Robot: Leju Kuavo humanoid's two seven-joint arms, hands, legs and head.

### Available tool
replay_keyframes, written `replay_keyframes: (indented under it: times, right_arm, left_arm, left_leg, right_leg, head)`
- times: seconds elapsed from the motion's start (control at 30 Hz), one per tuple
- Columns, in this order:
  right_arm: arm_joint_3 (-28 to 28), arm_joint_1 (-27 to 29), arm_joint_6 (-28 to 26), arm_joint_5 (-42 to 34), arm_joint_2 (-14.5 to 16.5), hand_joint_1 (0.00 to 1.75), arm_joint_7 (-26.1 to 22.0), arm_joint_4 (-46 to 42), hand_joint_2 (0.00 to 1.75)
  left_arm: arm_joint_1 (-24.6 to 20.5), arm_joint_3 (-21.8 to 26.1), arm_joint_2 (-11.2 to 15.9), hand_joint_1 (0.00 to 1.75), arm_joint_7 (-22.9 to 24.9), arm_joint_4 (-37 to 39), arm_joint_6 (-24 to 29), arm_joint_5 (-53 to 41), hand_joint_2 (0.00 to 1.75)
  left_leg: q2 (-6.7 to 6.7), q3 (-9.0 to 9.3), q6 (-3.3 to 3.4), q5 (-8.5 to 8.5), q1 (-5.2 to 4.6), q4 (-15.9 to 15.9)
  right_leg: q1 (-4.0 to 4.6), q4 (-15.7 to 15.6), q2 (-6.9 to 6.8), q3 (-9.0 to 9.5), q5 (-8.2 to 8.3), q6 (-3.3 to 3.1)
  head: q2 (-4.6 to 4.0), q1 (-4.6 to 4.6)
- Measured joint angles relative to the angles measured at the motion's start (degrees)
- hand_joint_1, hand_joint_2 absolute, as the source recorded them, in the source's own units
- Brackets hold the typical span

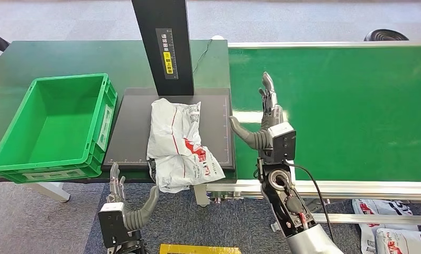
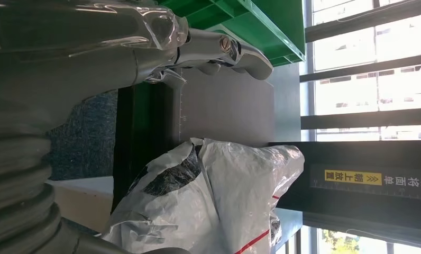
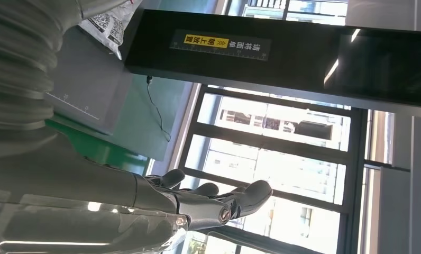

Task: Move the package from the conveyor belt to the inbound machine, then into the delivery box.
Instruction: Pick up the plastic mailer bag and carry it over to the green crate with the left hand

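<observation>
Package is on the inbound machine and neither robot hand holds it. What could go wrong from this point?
1. The white package overhangs the front edge of the dark scan plate, so a nudge from the left robot hand below might tip it to the floor.
2. The bag is crumpled and slack, so a grip may slip.
3. The green crate has raised walls; a low carry could catch the rim.

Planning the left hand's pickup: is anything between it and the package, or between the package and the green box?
Nothing visible. The left hand is open below the package, and bare scanner plate lies toward the box.
</observation>
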Motion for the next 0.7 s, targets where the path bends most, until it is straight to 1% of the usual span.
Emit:
replay_keyframes:
  times: [0.3,0.4,0.57,0.7]
  right_arm:
    - [0.1,0.9,0.0,0.0,-0.4,0.00,0.0,-1.6,1.75]
    - [0.3,2.0,-0.8,0.0,-0.6,0.00,0.0,-2.8,1.75]
    - [1.7,7.7,-3.8,0.5,-0.6,0.00,-0.1,-7.7,1.75]
    - [2.7,14.4,-5.4,0.0,-0.3,0.00,-0.1,-12.8,1.75]
  left_arm:
    - [0.0,-0.7,0.2,0.00,0.0,-0.1,0.1,0.0,1.75]
    - [0.1,-0.7,0.2,0.00,0.0,-0.1,0.3,0.0,1.75]
    - [0.5,-0.7,0.3,0.00,0.0,-0.7,1.0,-0.3,1.75]
    - [1.4,-0.6,0.3,0.00,0.0,-1.4,1.4,-1.2,1.75]
  left_leg:
    - [0.00,0.02,0.00,0.00,0.00,0.0]
    - [0.00,0.02,0.00,0.00,0.00,0.0]
    - [-0.01,0.00,-0.01,-0.02,0.00,0.0]
    - [-0.02,-0.01,-0.01,-0.07,0.00,0.0]
  right_leg:
    - [0.00,0.0,0.00,0.01,0.00,0.00]
    - [0.00,0.0,-0.01,0.01,-0.01,0.00]
    - [0.00,0.0,-0.01,0.01,-0.05,0.02]
    - [0.00,0.0,-0.02,0.01,-0.10,0.03]
  head:
    - [0.00,0.00]
    - [0.00,0.01]
    - [0.00,-0.01]
    - [0.00,-0.01]
